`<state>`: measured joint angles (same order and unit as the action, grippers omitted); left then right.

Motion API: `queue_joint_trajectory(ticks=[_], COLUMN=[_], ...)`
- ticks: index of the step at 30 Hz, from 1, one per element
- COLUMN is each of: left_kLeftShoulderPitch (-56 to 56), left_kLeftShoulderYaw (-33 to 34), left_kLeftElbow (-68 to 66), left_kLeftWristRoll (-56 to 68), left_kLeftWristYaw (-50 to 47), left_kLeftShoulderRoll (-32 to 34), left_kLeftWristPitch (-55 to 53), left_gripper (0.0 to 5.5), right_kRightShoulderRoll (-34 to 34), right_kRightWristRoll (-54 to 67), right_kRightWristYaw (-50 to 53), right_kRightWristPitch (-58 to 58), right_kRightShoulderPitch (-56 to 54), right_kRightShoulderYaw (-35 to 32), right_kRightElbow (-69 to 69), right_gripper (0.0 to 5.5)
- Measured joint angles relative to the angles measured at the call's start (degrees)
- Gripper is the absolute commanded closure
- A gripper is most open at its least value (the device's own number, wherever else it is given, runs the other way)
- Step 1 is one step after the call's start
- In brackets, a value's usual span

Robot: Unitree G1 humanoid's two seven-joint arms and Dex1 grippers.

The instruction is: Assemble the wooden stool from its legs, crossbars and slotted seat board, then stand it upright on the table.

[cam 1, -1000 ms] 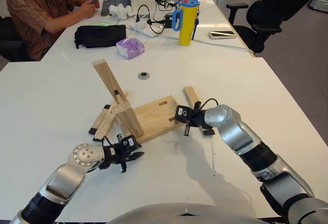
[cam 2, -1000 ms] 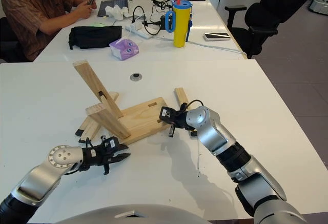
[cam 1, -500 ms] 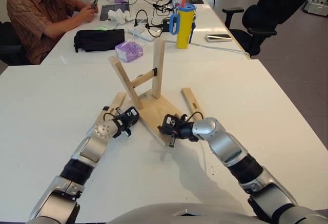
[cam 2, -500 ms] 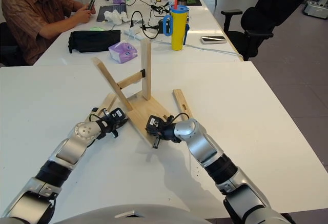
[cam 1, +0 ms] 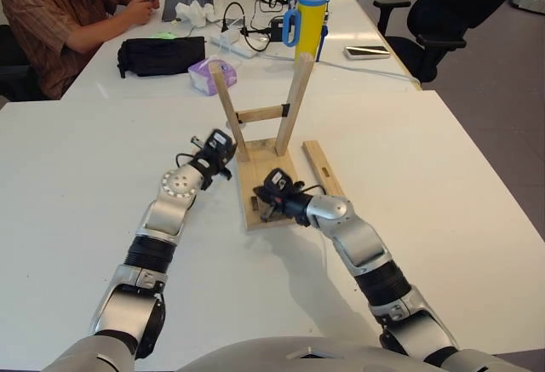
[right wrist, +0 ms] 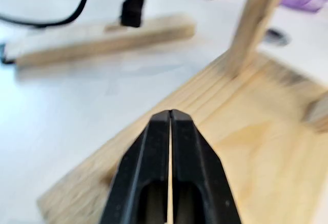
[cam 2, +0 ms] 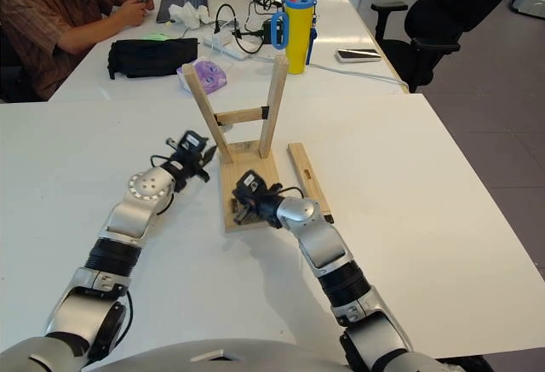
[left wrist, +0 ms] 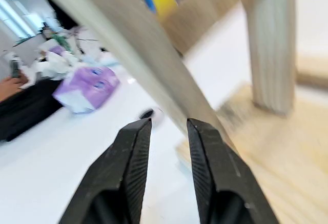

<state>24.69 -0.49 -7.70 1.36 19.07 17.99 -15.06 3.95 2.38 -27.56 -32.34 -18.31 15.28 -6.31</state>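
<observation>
Wooden seat board (cam 1: 266, 169) partly hidden under right hand (cam 1: 269, 203).

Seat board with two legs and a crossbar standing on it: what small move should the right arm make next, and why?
Probably draw the right gripper away from the seat board and open it toward the loose leg lying on the table beside the board. The gripper is shut on nothing, and that leg is not yet fitted.
</observation>
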Motion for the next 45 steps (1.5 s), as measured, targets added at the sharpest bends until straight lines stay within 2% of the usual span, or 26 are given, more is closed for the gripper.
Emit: queue_joint_trajectory(ticks=[3, 5, 12, 15, 20, 40, 45], left_kLeftShoulderPitch=[-1.99, -5.51, -8.94, -8.19, -8.71, -11.04, -11.45], left_kLeftShoulderYaw=[9.18, 13.03, 12.71, 11.76, 10.42, 7.34, 6.55], left_kLeftElbow=[5.42, 6.02, -3.89, -10.18, -12.14, -5.32, -3.4], left_kLeftWristRoll=[6.24, 9.41, 14.08, 13.99, 13.72, 14.18, 14.25], left_kLeftWristYaw=[3.44, 7.61, 22.99, 25.56, 26.01, 22.09, 21.02], left_kLeftShoulderRoll=[6.54, 11.29, 19.85, 22.16, 22.58, 20.88, 20.37], left_kLeftWristPitch=[-7.2, -12.22, -17.12, -18.39, -20.71, -28.11, -28.82], left_gripper=[4.18, 4.18, 4.18, 4.18, 4.18, 4.18, 3.51], right_kRightShoulderRoll=[-2.49, -1.97, -1.13, -1.12, -1.0, -1.18, -1.24], right_kRightWristRoll=[3.37, 5.66, 9.51, 9.88, 11.4, 12.36, 12.85], right_kRightWristYaw=[5.69, 6.64, 6.12, 6.14, 6.1, 7.7, 7.74], right_kRightWristPitch=[-4.47, -5.83, -6.49, -6.49, -6.78, -7.48, -7.48], right_kRightShoulderPitch=[0.0, 1.31, 5.01, 5.27, 5.32, 6.98, 6.98], right_kRightShoulderYaw=[-8.25, -11.76, -13.02, -12.48, -11.95, -10.2, -9.97], right_kRightElbow=[-2.7, -2.8, -4.07, -4.23, -4.48, -5.1, -5.02], right_gripper=[5.5, 5.5, 5.5, 5.5, 5.5, 5.5, 5.5])
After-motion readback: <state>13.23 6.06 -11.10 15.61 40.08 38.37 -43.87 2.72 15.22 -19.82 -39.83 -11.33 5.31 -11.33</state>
